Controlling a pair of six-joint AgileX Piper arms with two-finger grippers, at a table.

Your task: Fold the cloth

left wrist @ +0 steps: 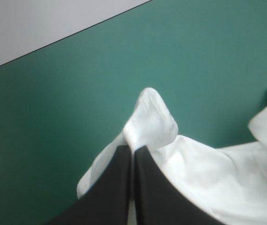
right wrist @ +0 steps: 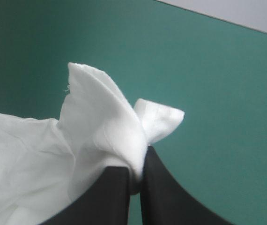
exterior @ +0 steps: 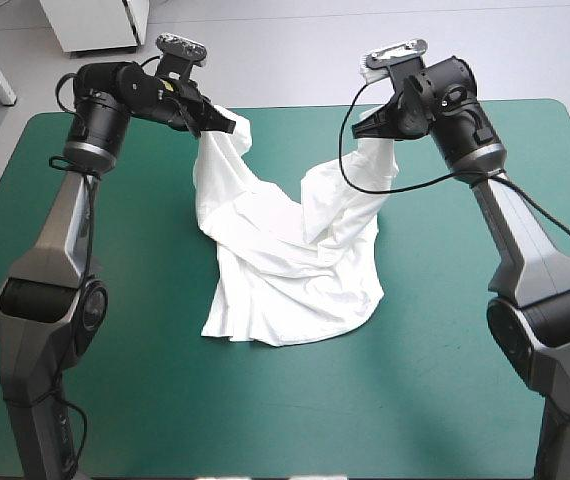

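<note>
Your left gripper point(exterior: 231, 124) and right gripper point(exterior: 369, 126) hold the white T-shirt point(exterior: 285, 260) raised by two upper edges, fingers nearly closed on fabric. Its lower part rests on the teal-green cover point(exterior: 145, 400). Bare cover surrounds the T-shirt on all sides.

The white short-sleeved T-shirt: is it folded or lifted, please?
Partly lifted, unfolded: the T-shirt hangs from the shut left gripper and right gripper, its lower part crumpled on the teal-green cover.

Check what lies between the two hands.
The T-shirt: in the high view it sags from the left hand to the right hand, its lower part resting on the teal-green cover.
</note>
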